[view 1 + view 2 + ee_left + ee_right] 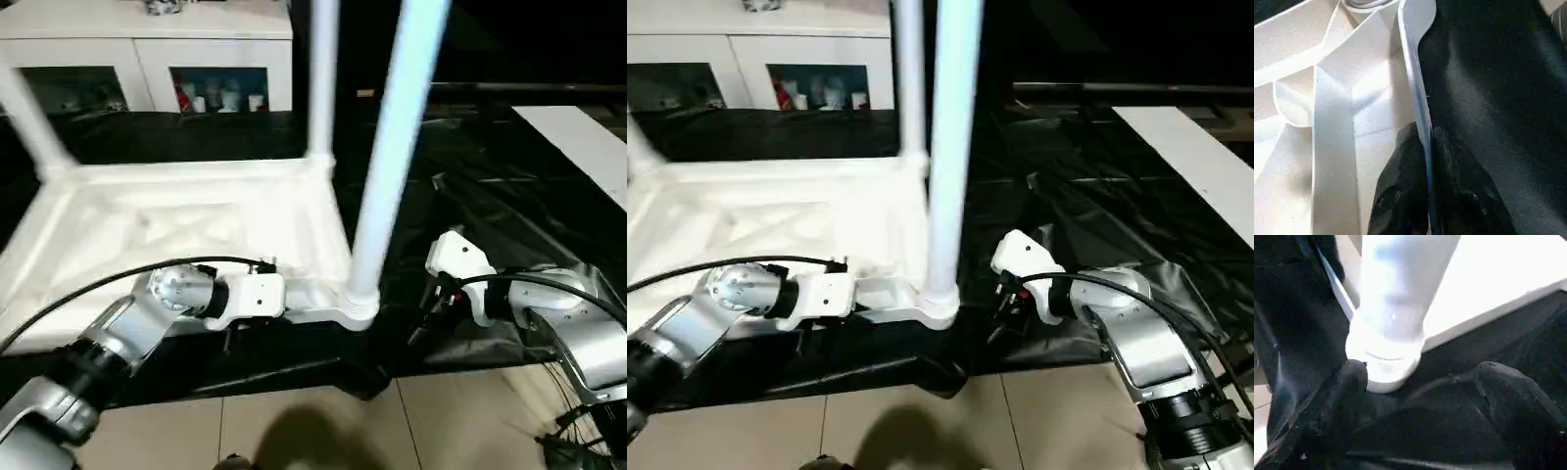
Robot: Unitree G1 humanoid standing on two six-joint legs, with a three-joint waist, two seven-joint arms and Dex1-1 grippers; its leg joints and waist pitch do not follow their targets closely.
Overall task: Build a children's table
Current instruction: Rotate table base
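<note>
Pinching the thin near rim of the upside-down tabletop (pixel 186 230), the left gripper (pixel 1422 161) has a finger on each side of that edge, while the right gripper (pixel 1420 382) hangs released beside the near leg (pixel 387 166), its fingers apart and holding nothing. The tabletop lies on the black sheet (pixel 490 196) with legs standing in its corner sockets. It looks light, stiff and slick, so I judge the ribbed rim the safest hold, and a leg best gripped low near its socket.

Upturned white tabletop (pixel 186 220) (legs (pixel 392 157) upright)
</note>
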